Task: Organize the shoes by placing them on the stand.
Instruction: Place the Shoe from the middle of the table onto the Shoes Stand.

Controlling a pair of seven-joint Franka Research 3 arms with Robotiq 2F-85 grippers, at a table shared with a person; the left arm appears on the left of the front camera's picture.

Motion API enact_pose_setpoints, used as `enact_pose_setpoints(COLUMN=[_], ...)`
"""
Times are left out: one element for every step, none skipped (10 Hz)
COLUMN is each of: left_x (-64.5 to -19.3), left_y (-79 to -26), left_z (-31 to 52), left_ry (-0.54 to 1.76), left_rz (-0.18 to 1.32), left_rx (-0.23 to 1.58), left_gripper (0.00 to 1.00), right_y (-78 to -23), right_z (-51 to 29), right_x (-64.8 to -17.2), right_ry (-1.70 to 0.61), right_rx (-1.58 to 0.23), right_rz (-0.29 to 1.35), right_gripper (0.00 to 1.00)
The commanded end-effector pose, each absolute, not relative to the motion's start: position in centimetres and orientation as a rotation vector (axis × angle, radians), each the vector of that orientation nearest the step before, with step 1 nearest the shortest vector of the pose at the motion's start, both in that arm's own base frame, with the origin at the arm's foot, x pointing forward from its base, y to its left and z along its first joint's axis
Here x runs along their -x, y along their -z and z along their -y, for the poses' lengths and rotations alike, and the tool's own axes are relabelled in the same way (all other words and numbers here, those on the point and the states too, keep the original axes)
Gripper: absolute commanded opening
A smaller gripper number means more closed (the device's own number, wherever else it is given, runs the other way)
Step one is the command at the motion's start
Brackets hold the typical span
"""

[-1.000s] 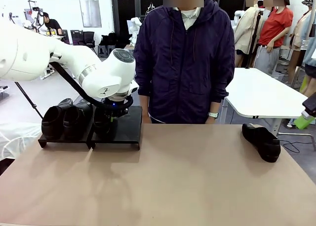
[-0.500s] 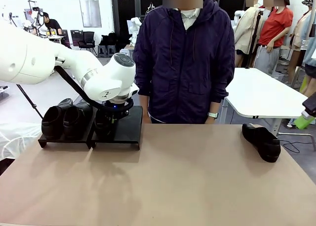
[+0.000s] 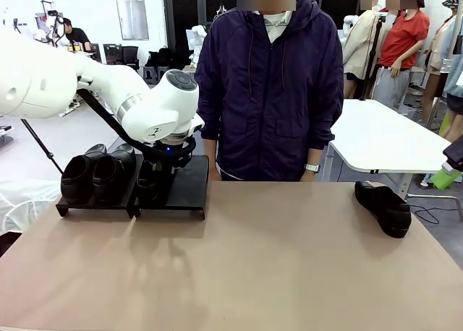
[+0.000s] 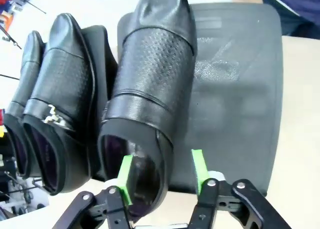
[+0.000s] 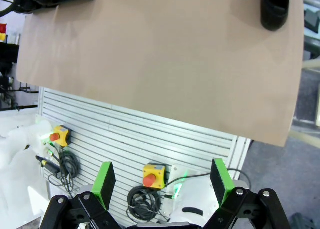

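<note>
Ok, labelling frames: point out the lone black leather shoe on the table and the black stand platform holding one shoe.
Lone black leather shoe (image 3: 383, 208): front view, its upper.
Matte-black stand platform (image 4: 235, 89): left wrist view, bare slanted top.

Tan tabletop (image 3: 289, 273), foreground. White side table (image 3: 383, 139) at 3 o'clock. White wall (image 3: 94, 6) at 11 o'clock, black chairs (image 3: 123, 56) beneath (several, bunched). Pale grey floor (image 3: 72, 139) at 9 o'clock.

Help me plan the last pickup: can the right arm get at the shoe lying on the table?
Probably yes. The shoe lies alone at the right of the table with nothing around it, and the right gripper is open and empty.
</note>
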State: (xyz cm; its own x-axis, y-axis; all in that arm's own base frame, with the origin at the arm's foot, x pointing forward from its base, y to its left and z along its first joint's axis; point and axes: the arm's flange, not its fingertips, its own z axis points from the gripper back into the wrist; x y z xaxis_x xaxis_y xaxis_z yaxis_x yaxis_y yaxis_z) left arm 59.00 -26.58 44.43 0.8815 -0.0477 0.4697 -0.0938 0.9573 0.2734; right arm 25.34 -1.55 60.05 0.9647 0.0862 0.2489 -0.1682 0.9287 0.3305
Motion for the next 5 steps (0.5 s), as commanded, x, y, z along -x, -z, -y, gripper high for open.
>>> enact_pose_setpoints(left_x=[-55.9,-53.6,-50.4,-46.9,-43.4], left_y=[-47.0,-48.7,-51.0,-53.3,-55.7], left_z=[25.8,25.6,24.8,23.2,19.9], left_ry=[-0.011,-0.006,0.009,0.046,0.178], left_rz=[0.526,0.496,0.461,0.342,0.214], left_rx=[-0.307,-0.293,-0.256,-0.176,-0.013], left_gripper=[1.0,1.0,1.0,1.0,1.0], right_y=[-60.4,-60.4,-60.4,-60.4,-60.4], right_z=[1.3,1.3,1.3,1.3,1.3], right_x=[-25.4,-25.4,-25.4,-25.4,-25.4], right_ry=[-0.115,-0.115,-0.115,-0.115,-0.115], right_rx=[-0.38,-0.38,-0.38,-0.38,-0.38], right_rz=[0.23,0.23,0.23,0.23,0.23], right_gripper=[1.0,1.0,1.0,1.0,1.0])
